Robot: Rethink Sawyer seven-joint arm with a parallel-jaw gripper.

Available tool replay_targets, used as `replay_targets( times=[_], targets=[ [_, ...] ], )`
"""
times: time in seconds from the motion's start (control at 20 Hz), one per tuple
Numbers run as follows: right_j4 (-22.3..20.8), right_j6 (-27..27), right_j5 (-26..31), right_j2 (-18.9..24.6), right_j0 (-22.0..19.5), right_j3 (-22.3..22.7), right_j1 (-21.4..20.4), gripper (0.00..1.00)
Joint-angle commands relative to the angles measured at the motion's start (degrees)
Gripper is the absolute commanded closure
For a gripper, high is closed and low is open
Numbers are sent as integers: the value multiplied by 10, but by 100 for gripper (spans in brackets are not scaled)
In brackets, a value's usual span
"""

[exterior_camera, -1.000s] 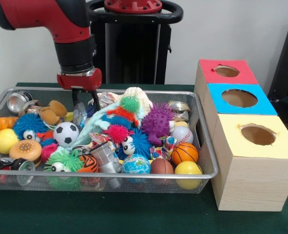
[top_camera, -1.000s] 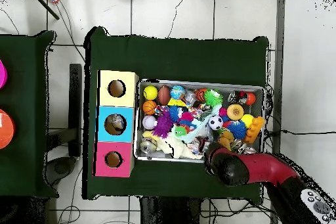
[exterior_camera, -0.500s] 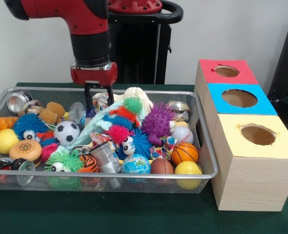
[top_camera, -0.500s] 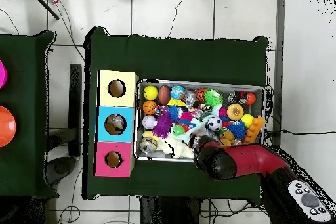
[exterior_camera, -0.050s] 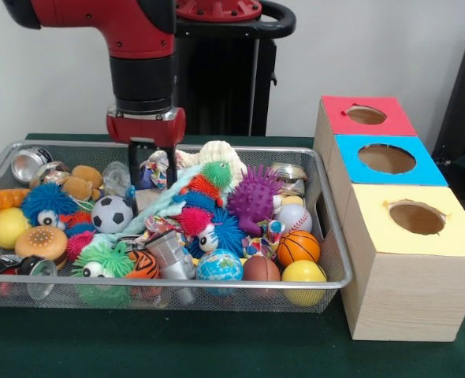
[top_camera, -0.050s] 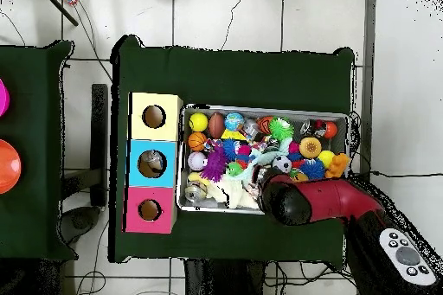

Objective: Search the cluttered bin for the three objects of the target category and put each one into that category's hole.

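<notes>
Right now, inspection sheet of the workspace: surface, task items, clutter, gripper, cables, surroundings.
Surface: dark green cloth-covered table, bare in front of the bin.
Job's things: silver wire-mesh bin heaped with toys; beside it a wooden box with red-topped hole, blue-topped hole and yellow-topped hole in a row.
Clutter: purple spiky ball, black-and-white soccer ball, orange basketball, globe ball, yellow ball, shiny metal can.
Gripper: black two-finger gripper dipped into the bin's far side; open.
Cables: thin cables on the tiled floor.
Surroundings: black robot pedestal, pale wall.
</notes>
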Motion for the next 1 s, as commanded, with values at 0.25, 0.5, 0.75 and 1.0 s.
replay_targets(
  times=[0.25,0.5,0.75,1.0],
  targets=[
    [27,-55,110,-1,-5,-112,15,0],
    [34,-68,138,5,-7,-127,13,0],
    [43,-93,156,20,-22,-128,15,0],
    [49,-111,169,35,-33,-130,12,0]
  ],
)
